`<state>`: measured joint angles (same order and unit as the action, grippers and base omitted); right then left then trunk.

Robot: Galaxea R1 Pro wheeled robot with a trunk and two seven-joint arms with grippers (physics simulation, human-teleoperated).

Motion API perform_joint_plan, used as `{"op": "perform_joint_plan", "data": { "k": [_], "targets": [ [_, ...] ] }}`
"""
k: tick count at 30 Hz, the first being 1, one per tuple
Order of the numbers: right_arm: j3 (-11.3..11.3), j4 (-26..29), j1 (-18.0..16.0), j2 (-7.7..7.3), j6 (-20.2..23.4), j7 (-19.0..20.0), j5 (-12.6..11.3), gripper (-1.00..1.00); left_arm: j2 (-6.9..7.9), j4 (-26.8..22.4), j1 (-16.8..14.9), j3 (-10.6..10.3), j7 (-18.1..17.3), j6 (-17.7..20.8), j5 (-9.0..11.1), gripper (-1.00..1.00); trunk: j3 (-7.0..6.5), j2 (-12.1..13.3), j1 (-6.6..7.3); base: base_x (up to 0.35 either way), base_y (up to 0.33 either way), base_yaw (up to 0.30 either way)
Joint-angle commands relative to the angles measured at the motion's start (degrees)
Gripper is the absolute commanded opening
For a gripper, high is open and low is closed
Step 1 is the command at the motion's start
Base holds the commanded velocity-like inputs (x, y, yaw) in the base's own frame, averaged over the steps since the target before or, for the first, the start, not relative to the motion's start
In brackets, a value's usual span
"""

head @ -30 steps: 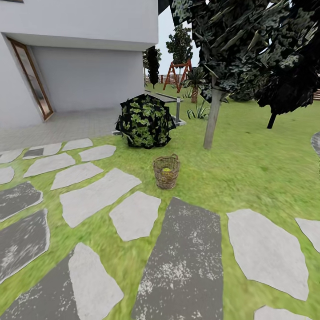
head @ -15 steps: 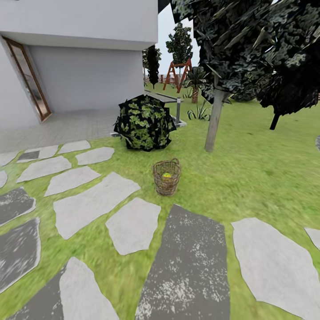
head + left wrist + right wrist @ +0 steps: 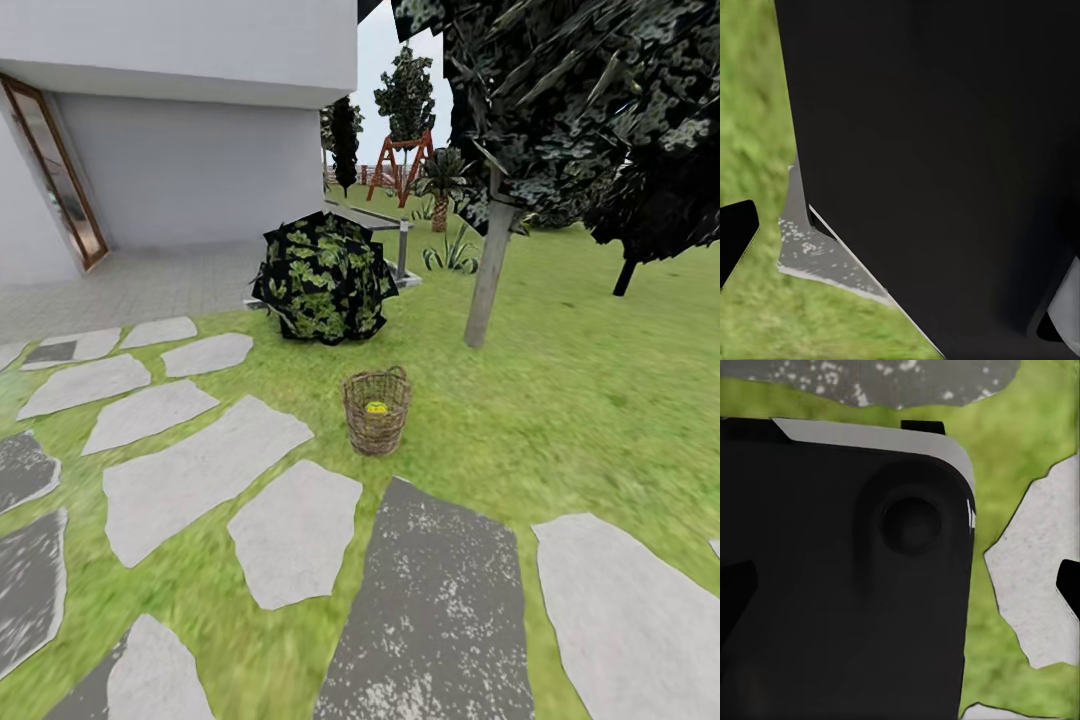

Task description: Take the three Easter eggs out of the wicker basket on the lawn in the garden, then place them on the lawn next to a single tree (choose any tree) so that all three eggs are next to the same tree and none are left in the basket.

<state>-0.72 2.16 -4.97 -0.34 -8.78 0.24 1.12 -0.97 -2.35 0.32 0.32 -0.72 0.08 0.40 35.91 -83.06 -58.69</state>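
Standing upright on the lawn (image 3: 590,400) in the head view, the wicker basket (image 3: 376,412) sat at mid-frame just beyond the grey paving slabs (image 3: 200,470), with a yellow egg (image 3: 376,407) visible inside it; how many eggs lay in it could not be told. Behind the basket and to its left grew a round black-and-green bush (image 3: 322,277), and behind it to the right rose the tree (image 3: 489,272) with its pale trunk and dark canopy, well apart from the basket with open grass between them. More open grass spread to the right of the trunk toward a second, darker tree (image 3: 625,276). A white house wall (image 3: 180,170) with a wood-framed door (image 3: 55,180) closed off the far left, and a red swing frame (image 3: 398,165) stood far back.

From the left wrist view, a large black body of the robot (image 3: 945,165) blocked most of the scene; grass and the corner of a slab (image 3: 814,255) showed beside it. Whether the left gripper was released or clenched could not be told.

From the right wrist view, a black housing (image 3: 847,577) covered most of the frame, above grass and pale slabs (image 3: 1039,585). The right gripper's state could not be told either.
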Motion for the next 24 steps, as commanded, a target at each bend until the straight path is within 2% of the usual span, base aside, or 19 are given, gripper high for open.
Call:
{"op": "perform_joint_plan", "data": {
  "k": [1,13,16,17,18,19,21,23,24],
  "targets": [
    [-0.04,-0.05,-0.03,-0.01,-0.18,0.03,0.11,1.0,0.0,-0.11,0.03,0.03,-0.07,0.01,0.04,1.0,0.04,-0.02,-0.03,0.331,0.0,0.0],
    [0.4,-0.05,-0.04,0.02,-0.54,-0.02,-0.3,1.0,-0.07,-0.15,0.03,0.03,0.03,-0.04,0.09,1.0,0.04,-0.02,-0.03,0.32,0.0,0.0],
    [0.48,9.82,-1.24,0.15,2.33,-0.4,-0.47,1.0,-0.33,-1.55,-0.42,-0.04,0.21,0.51,-0.04,1.0,0.04,-0.02,-0.03,0.023,0.0,0.0],
    [0.46,20.94,-4.19,0.05,17.58,-0.57,-0.29,1.0,1.74,-5.86,-2.4,0.09,0.61,3.16,-0.03,1.0,0.04,-0.02,-0.03,0.003,0.0,0.0],
    [0.46,25.72,-6.01,0.02,25.57,-0.58,-0.15,1.0,3.33,-7.5,-4.33,0.27,0.71,6.66,0.15,1.0,0.04,-0.02,-0.03,0.001,0.0,0.0],
    [0.46,27.29,-6.71,0.02,28.01,-0.58,-0.08,1.0,3.9,-7.95,-5.21,0.42,0.73,8.19,0.27,1.0,0.04,-0.02,-0.03,0.001,0.0,0.0],
    [0.43,35.09,-12.27,0.04,39.56,-0.67,0.11,1.0,6.91,-11.11,-12.33,2.59,0.79,19.25,1.18,1.0,0.04,-0.02,-0.03,0.0,0.0,0.0],
    [0.35,36.2,-16.42,0.13,42.05,-0.87,-0.07,1.0,7.7,-14.28,-16.39,3.7,0.8,23.68,1.39,1.0,0.04,-0.02,-0.03,0.0,0.0,0.0],
    [0.34,36.16,-17.59,0.14,42.41,-1.06,-0.1,1.0,7.78,-15.17,-17.34,3.86,0.82,24.5,1.42,1.0,0.04,-0.02,-0.03,0.0,0.0,0.0]
  ]
}}
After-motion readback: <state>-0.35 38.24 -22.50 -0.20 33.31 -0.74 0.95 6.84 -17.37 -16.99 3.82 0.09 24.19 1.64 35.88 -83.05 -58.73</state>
